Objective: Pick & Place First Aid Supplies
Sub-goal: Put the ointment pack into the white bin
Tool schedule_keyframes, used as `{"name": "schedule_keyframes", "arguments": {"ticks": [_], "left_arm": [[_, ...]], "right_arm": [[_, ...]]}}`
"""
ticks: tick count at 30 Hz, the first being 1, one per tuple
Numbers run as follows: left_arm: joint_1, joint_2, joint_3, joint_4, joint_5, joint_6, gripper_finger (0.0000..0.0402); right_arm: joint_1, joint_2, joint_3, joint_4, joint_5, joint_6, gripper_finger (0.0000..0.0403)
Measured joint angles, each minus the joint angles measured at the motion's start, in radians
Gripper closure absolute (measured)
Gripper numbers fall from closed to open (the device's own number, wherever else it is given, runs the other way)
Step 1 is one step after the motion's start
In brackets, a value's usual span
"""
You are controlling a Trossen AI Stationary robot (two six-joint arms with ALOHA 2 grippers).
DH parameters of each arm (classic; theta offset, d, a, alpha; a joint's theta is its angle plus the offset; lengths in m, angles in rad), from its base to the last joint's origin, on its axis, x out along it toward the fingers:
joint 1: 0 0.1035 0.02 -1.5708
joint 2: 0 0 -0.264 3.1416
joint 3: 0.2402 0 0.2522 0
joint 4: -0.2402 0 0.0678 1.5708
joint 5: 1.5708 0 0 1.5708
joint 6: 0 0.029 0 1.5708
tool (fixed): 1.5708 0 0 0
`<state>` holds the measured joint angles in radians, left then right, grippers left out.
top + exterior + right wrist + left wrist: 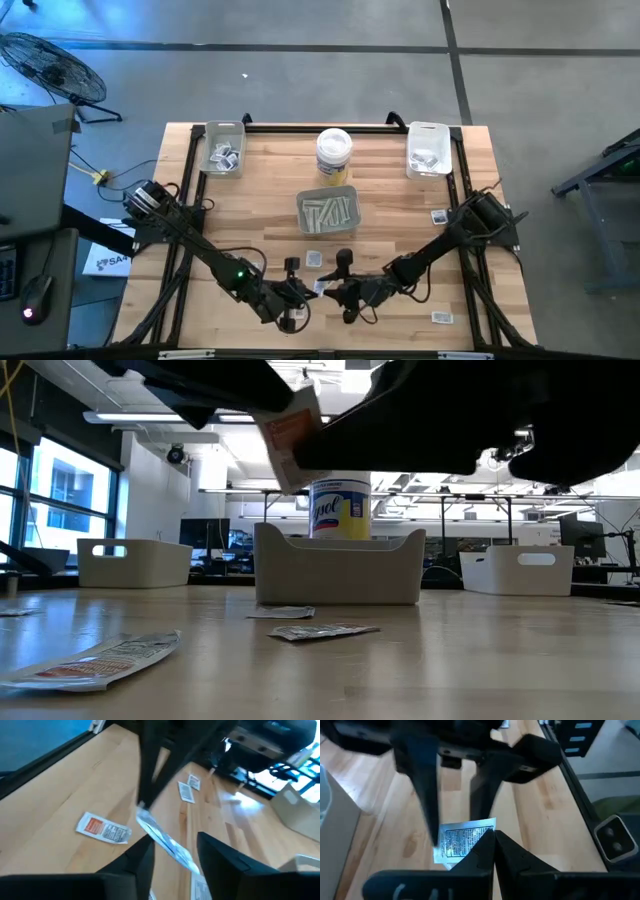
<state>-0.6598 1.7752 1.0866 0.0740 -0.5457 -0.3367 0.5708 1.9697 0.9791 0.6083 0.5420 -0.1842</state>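
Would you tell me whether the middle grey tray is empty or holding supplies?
Holding supplies: the high view shows long pale strip packets lying inside the grey tray.

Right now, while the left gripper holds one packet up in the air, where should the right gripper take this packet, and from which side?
Probably by its free end. The left gripper is shut on one end of the packet. The rest sticks out, thin and edge-on, between the open jaws of the right gripper. Come in straight from the side opposite the left gripper and close on the two flat faces.
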Motion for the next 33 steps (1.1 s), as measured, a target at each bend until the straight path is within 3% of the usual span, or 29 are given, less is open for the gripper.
{"name": "schedule_keyframes", "arguments": {"ticks": [4,10,16,18,22,26,30,33], "left_arm": [[0.029,0.000,0.000,0.005,-0.002,0.000,0.0401],[0.038,-0.005,0.000,-0.020,-0.043,0.014,0.0394],[0.038,-0.049,0.000,-0.118,-0.063,0.011,0.0340],[0.038,-0.081,0.000,-0.162,-0.079,-0.014,0.0310],[0.036,-0.172,0.000,-0.335,-0.085,-0.089,0.0251],[0.036,-0.235,0.000,-0.496,-0.114,-0.182,0.0213],[0.038,-0.244,0.000,-0.557,-0.180,-0.199,0.0203],[0.039,-0.243,0.000,-0.567,-0.241,-0.193,0.0202]], "right_arm": [[-0.031,0.000,0.000,-0.019,-0.068,0.027,0.0315],[-0.037,0.000,0.000,-0.052,-0.080,0.054,0.0394],[-0.035,-0.001,0.000,-0.053,-0.073,0.082,0.0394],[-0.033,-0.022,0.000,-0.103,-0.018,0.083,0.0400],[0.000,-0.173,0.000,-0.385,0.218,0.142,0.0397],[0.014,-0.377,0.001,-0.833,0.401,0.347,0.0401],[-0.050,-0.577,0.001,-1.273,0.475,0.652,0.0399],[-0.171,-0.687,0.001,-1.539,0.433,0.849,0.0401]]}}
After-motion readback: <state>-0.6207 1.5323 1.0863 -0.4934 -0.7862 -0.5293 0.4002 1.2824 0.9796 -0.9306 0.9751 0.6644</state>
